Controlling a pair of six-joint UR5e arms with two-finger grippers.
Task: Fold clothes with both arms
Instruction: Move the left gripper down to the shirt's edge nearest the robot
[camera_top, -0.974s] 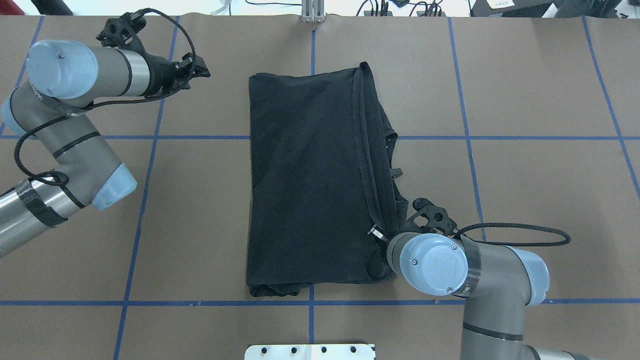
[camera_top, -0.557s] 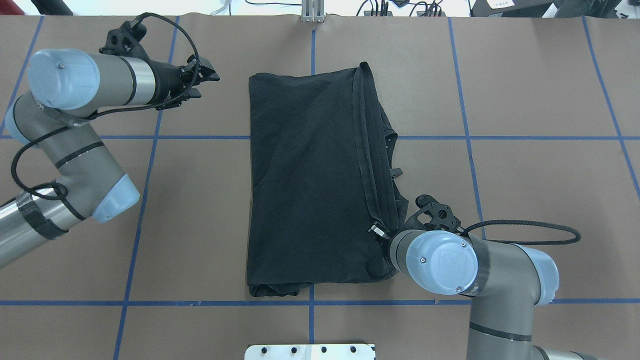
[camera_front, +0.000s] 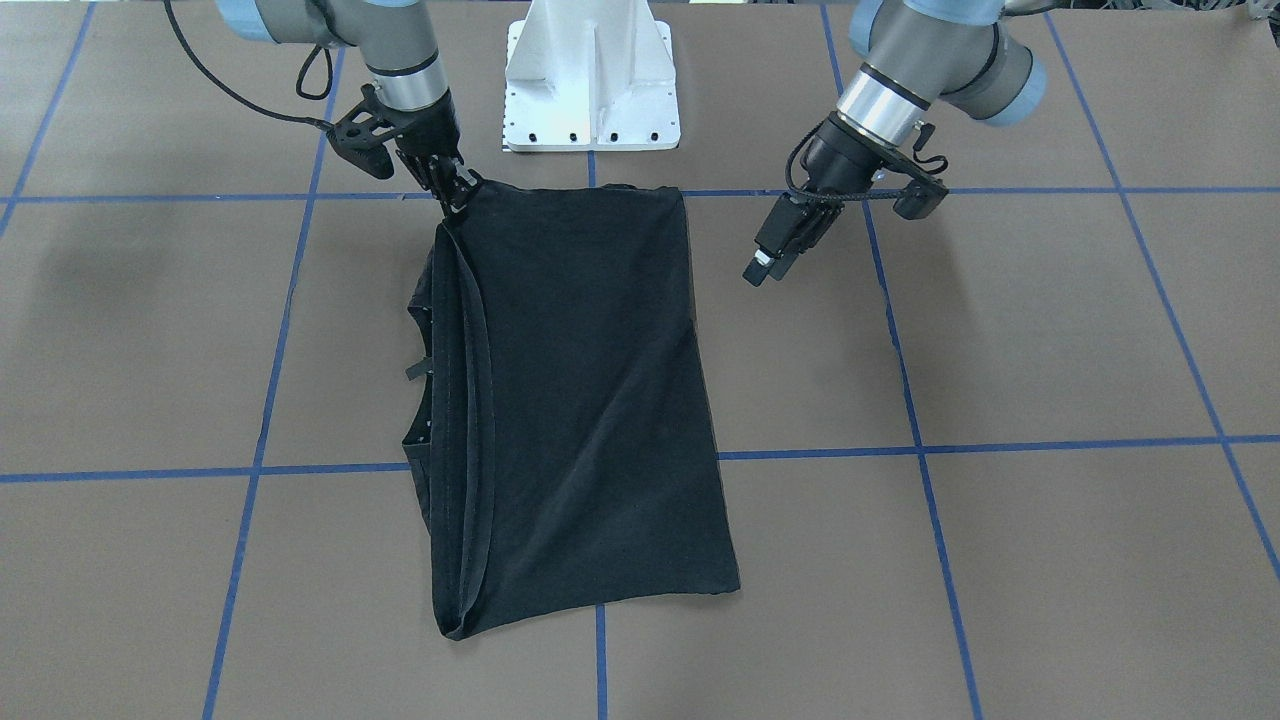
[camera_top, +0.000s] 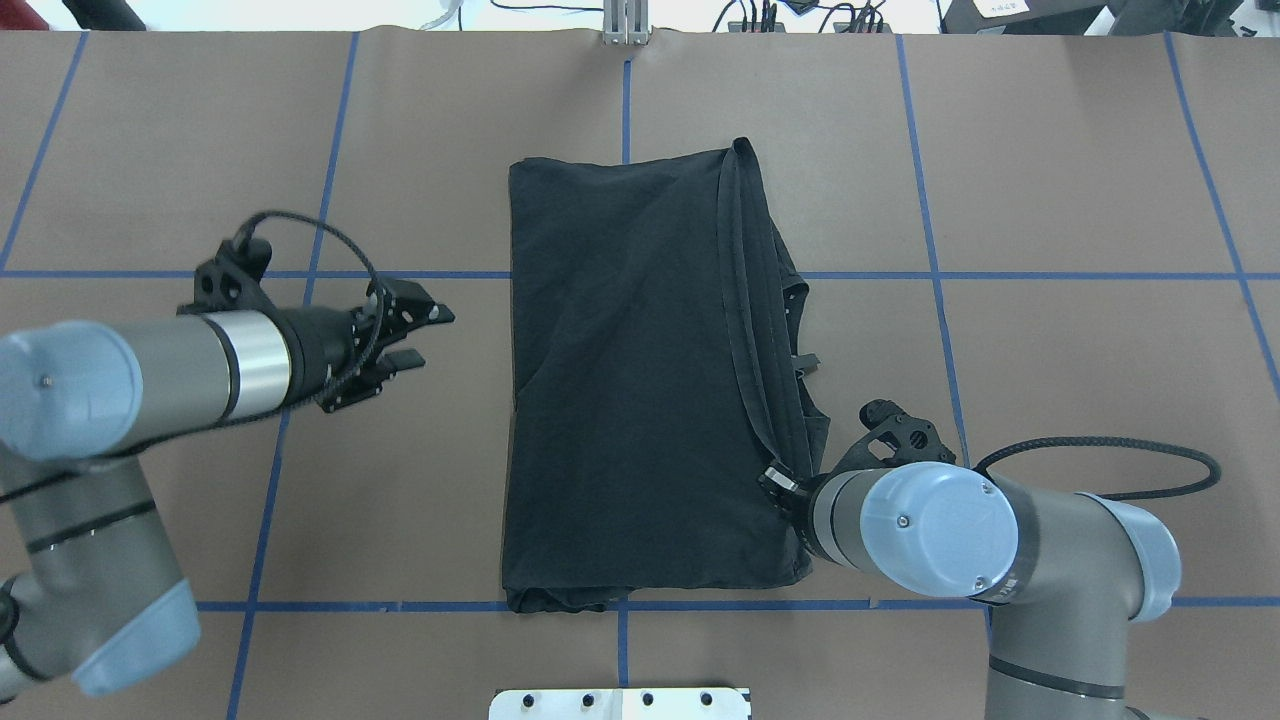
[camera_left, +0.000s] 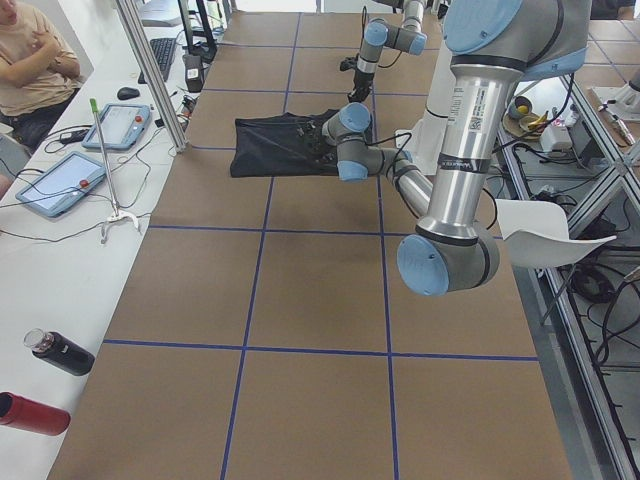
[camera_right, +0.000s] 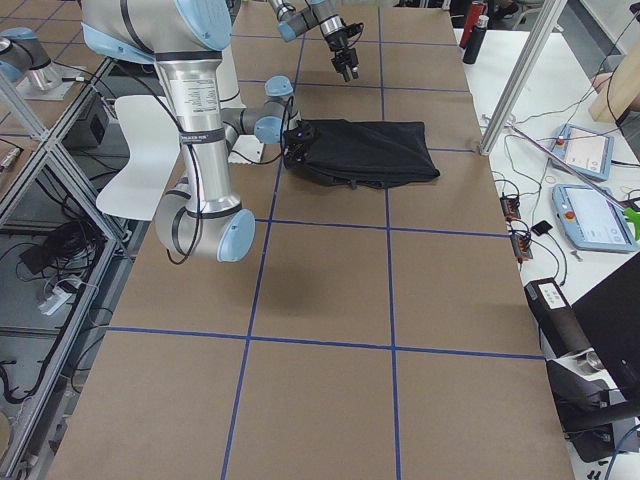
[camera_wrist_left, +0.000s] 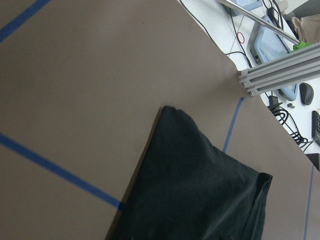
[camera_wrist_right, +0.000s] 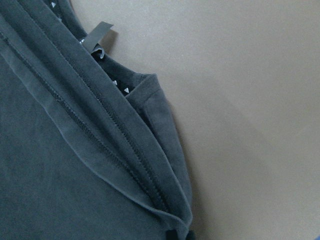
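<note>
Overhead exterior: the black T-shirt (camera_top: 620, 380) is lying part-folded at frame centre, the right gripper (camera_top: 778, 480) pinching its lower-right corner and the left gripper (camera_top: 425, 335) hovering spread at centre left; further folds are likely remaining.

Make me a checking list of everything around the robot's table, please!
Surface: brown table, blue tape grid.
Job's things: black T-shirt, folded lengthwise, lying flat.
Clutter: nothing seen.
Grippers: left gripper empty beside the shirt, jaws open; right gripper, jaws shut on the shirt's near corner.
Cables: black cable looping from each wrist, off the shirt.
Surroundings: white pedestal; side bench with tablets, bottles, a seated person.
</note>
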